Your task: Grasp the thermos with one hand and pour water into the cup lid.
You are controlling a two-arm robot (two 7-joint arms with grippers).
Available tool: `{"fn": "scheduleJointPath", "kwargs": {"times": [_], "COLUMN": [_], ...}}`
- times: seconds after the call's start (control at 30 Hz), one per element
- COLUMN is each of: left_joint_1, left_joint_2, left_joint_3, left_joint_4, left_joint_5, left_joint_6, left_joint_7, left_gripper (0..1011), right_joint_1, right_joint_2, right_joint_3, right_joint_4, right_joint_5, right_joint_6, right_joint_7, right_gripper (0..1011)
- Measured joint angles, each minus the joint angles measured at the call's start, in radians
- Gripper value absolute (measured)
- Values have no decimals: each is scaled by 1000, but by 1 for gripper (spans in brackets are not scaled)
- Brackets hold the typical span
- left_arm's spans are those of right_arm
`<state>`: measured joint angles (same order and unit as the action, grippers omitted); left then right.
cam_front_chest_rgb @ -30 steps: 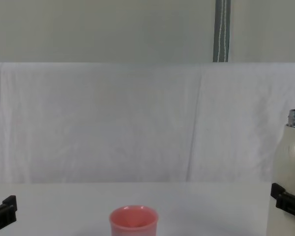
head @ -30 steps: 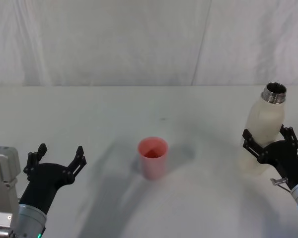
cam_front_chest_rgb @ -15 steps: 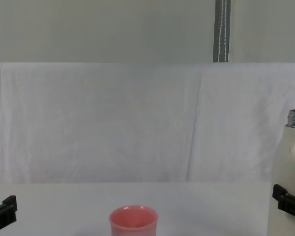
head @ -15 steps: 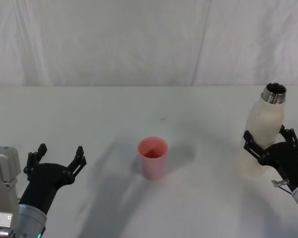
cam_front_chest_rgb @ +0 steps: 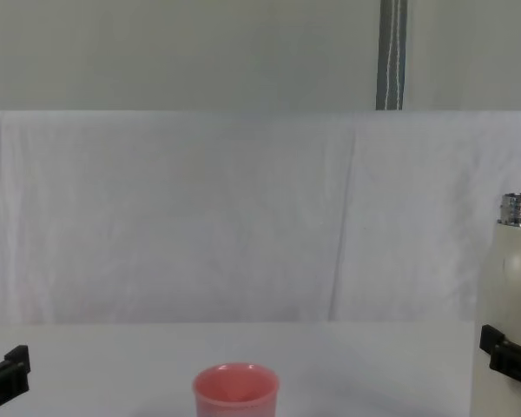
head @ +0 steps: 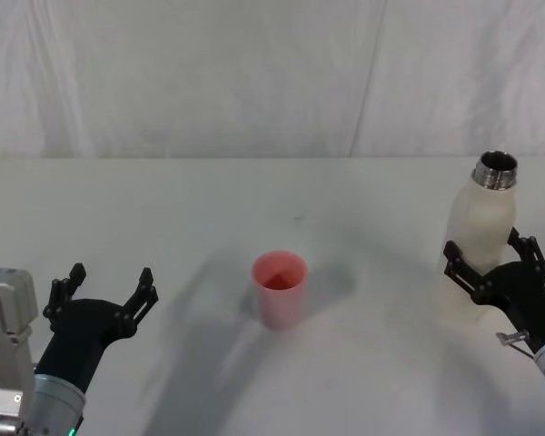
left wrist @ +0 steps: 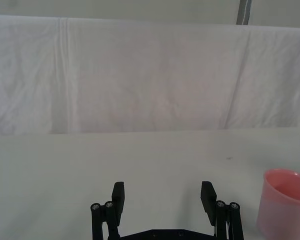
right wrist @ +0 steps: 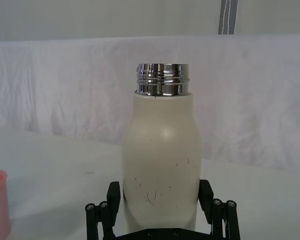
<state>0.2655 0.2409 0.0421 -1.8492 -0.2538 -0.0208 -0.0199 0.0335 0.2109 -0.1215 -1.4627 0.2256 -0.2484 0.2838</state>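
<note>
- Thermos (head: 484, 238): cream-white bottle with a bare threaded steel neck, lid off, standing at the right edge of the head view. It looks upright, or very nearly so, on the white table (head: 254, 200).
- Right gripper (head: 492, 265): black jaws set on either side of the thermos's lower body, open and not yet closed on it in the right wrist view. The low placing of the jaws leaves the neck free, which would suit tipping the bottle toward the cup.
- Cup lid (head: 279, 289): small pink cup, mouth up, at lower centre of the head view, well apart from the thermos. It looks empty, ready to receive water.
- Left gripper (head: 105, 289): lower left of the head view, jaws spread wide around nothing, clear of the cup lid and seemingly parked.
- Status, as judged: grasp not yet made, pour not yet begun.
</note>
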Motion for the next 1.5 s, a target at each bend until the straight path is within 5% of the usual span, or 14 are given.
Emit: {"fn": "scheduleJointPath", "kwargs": {"times": [1.5], "left_joint_1": [0], "left_joint_2": [0], "left_joint_3": [0], "left_joint_4": [0], "left_joint_5": [0], "left_joint_6": [0], "left_joint_7": [0], "left_gripper": [1001], "right_joint_1": [-128], "right_joint_2": [-10], "right_joint_3": [26], "right_joint_4": [-132], "right_joint_5": [-21], "right_joint_6": [1], "right_joint_7": [-46], "right_gripper": [1001]}}
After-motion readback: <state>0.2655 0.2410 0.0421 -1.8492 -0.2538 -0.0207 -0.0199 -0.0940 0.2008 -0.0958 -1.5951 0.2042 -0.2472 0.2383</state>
